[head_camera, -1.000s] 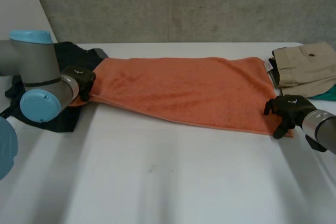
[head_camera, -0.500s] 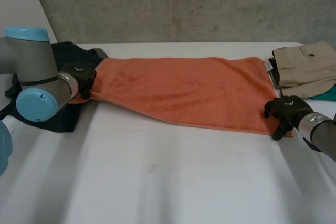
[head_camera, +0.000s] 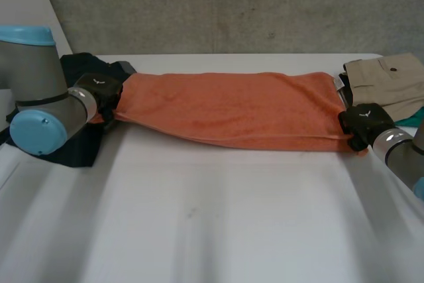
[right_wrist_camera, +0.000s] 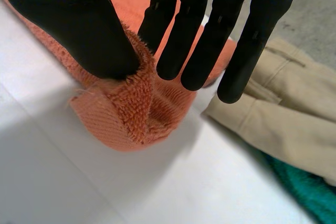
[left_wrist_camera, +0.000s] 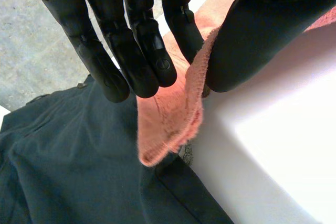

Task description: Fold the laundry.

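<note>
Now, head view: orange towel [head_camera: 232, 107] lies long across table [head_camera: 199, 217], w/ lots of bare table in front of the towel. Left hand [head_camera: 99, 91] is at one end, right hand [head_camera: 361, 120] at the other. Left wrist view: thumb + fingers pinch towel's corner edge, dark clothes [left_wrist_camera: 63, 156] touching it. Right wrist view: thumb + fingers pinch towel's corner, tan trousers [right_wrist_camera: 283, 124] just beside.

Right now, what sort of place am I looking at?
Probably a robot test bench in a lab: a white table against a concrete wall, an orange towel pinched at its ends by the left hand and right hand, with a beige garment and a dark garment alongside.
</note>
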Tool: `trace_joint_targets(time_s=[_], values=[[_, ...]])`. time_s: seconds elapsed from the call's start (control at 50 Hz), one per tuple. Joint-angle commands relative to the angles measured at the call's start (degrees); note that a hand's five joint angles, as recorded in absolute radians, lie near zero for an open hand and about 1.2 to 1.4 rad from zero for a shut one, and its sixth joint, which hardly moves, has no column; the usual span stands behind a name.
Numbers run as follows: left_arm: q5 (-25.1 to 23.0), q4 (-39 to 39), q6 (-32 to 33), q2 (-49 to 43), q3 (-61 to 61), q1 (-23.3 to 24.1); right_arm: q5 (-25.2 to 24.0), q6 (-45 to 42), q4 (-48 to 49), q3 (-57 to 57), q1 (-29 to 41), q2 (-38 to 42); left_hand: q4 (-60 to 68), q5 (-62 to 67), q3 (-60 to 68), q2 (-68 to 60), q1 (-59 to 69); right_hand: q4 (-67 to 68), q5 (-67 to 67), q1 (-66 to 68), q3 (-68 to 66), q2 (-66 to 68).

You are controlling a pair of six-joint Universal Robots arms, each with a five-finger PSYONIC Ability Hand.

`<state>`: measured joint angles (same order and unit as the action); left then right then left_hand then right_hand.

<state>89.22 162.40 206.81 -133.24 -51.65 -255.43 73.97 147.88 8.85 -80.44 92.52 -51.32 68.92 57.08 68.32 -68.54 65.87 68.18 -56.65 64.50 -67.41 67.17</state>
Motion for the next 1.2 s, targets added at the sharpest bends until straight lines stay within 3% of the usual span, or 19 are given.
trace_joint_targets(time_s=[0.02,0.16,0.2,0.26,0.3,0.38,0.58,0.84,1.1,1.12,1.14,1.16,1.2], values=[[0.34,-2.43,3.77,7.37,-9.33,0.55,-0.94,-2.68,-3.48,-4.10,-1.55,-8.61,11.08,12.92,11.68,-11.46,14.13,11.82,-13.35,15.50,-12.59,12.83],[-0.62,-13.06,17.82,18.36,-30.15,0.64,-2.26,-22.79,-26.48,-11.39,-6.99,-17.93,11.08,12.92,11.68,-11.46,14.13,11.82,-13.35,15.50,-12.59,12.83],[-2.37,-14.30,22.03,21.25,-36.98,-0.06,-1.64,-31.63,-35.69,-14.46,-9.27,-20.29,11.08,12.92,11.68,-11.46,14.13,11.82,-13.35,15.50,-12.59,12.83],[-4.49,-13.78,25.03,23.28,-42.64,-0.94,-1.29,-39.14,-40.75,-16.50,-11.12,-22.50,11.08,12.92,11.68,-11.46,14.13,11.82,-13.35,15.50,-12.59,12.83],[-5.46,-13.34,26.97,24.52,-46.25,-1.03,-1.20,-41.27,-38.92,-16.76,-11.31,-23.12,11.08,12.92,11.68,-11.46,14.13,11.82,-13.35,15.50,-12.59,12.83],[-5.02,-10.97,26.80,24.61,-44.42,-0.59,-1.29,-36.80,-34.09,-15.01,-9.73,-22.69,11.08,12.92,11.68,-11.46,14.13,11.82,-13.35,15.50,-12.59,12.83],[-2.38,-2.62,19.42,19.87,-28.87,0.11,-0.85,-25.46,-20.73,-6.93,-4.10,-14.87,11.08,12.92,11.68,-11.46,14.13,11.82,-13.35,15.50,-12.59,12.83],[2.80,3.89,17.05,1.51,-3.03,3.89,3.36,-13.24,3.35,8.35,1.61,0.50,11.08,12.92,11.68,-11.46,14.13,11.82,-13.35,15.50,-12.59,12.83],[9.13,2.93,20.56,-14.85,20.35,6.09,8.82,-13.85,11.45,23.75,5.22,14.92,11.08,12.92,11.68,-11.46,14.13,11.82,-13.35,15.50,-12.59,12.83],[9.13,2.66,20.74,-15.38,21.15,6.26,8.99,-14.02,11.54,24.45,5.30,15.80,0.61,2.45,1.20,-0.99,3.65,-7.02,5.49,-3.34,6.25,-6.01],[8.87,2.31,20.91,-16.25,22.37,6.61,9.52,-14.46,11.54,25.50,5.65,17.12,-40.30,-38.45,-39.70,39.92,-37.25,-58.18,56.65,-54.50,57.41,-57.17],[9.04,2.31,21.00,-16.43,22.73,6.79,9.78,-14.64,11.54,26.03,5.74,17.74,-58.92,-57.08,-58.32,58.54,-55.87,-58.18,56.65,-54.50,57.41,-57.17],[8.70,2.13,20.74,-16.44,23.26,7.23,10.22,-14.73,11.45,26.74,6.09,18.53,-58.92,-57.08,-58.32,58.54,-55.87,-58.18,56.65,-54.50,57.41,-57.17]])
